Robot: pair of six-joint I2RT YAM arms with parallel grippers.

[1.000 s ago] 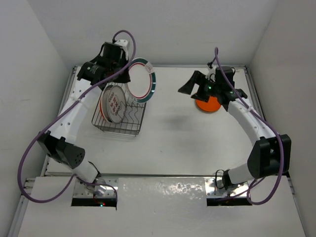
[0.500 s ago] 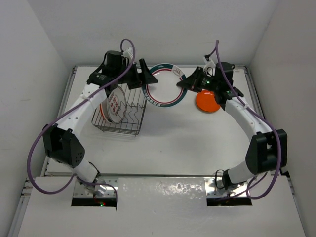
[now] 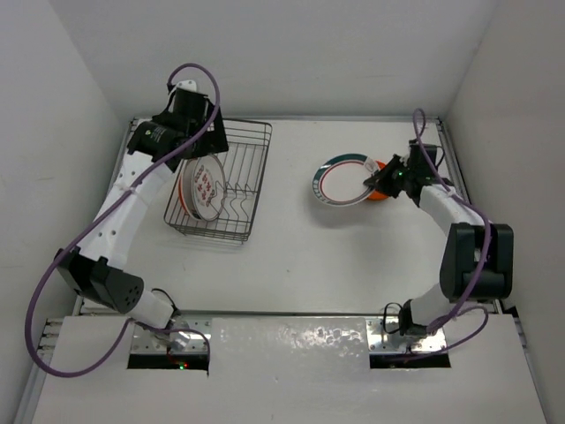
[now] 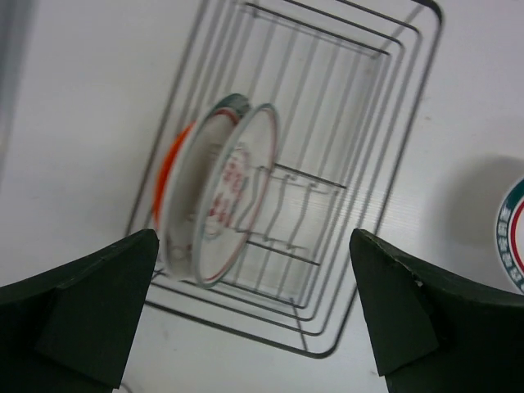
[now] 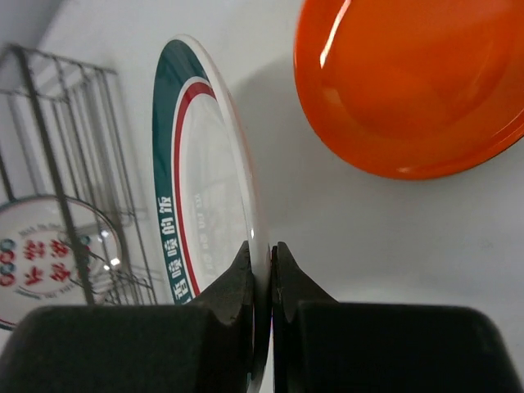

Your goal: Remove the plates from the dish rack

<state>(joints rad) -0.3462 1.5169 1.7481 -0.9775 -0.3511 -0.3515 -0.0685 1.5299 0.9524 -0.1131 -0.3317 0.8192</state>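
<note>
The teal-rimmed plate [image 3: 342,180], its rim pinched by the right gripper [image 5: 262,274], hides part of the orange plate [image 3: 383,192] right of the dish rack [image 3: 238,150], where blurred upright plates [image 4: 229,192] overlap below the wide-spread left gripper [image 4: 254,315], on a white table [image 3: 300,256] between white walls [image 3: 265,53].

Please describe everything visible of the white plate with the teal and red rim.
The white plate is round and glossy, looks ceramic, with a teal outer band, a thin red ring inside it and teal lettering on the rim. It is out of the dish rack, tilted over the right side of the table, beside the orange plate. The right gripper is shut on its rim, one finger on each face. Whether its far edge touches the table cannot be told.
</note>
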